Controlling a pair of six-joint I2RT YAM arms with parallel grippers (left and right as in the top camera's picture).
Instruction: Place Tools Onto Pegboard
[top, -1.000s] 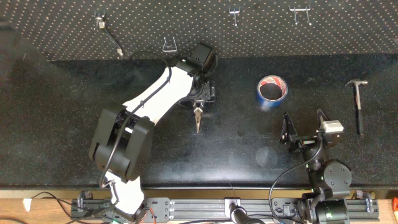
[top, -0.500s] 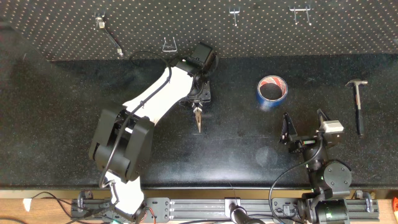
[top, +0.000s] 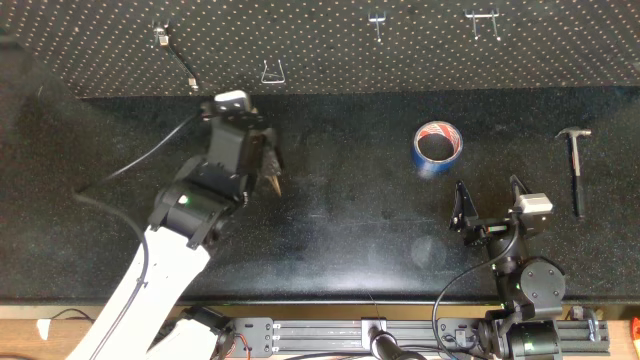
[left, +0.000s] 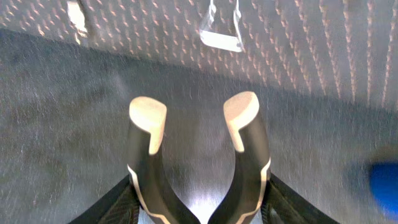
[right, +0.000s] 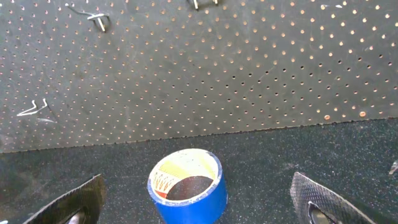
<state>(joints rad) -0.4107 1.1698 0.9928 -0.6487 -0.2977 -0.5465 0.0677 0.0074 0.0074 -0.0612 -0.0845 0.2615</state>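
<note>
Blue tape roll (right: 189, 208) (hammer (top: 576, 180) beyond)

Your black counter and what runs along its front edge

You have a dark, finely speckled counter (top: 380, 240) spanning the top view from side to side. Along its near edge you can see a pale wood-coloured strip (top: 320, 303), and just beyond that a silver-grey slotted rail (top: 300, 328). Thin dark cables (top: 80, 318) trail off beside the rail's left end.
</note>
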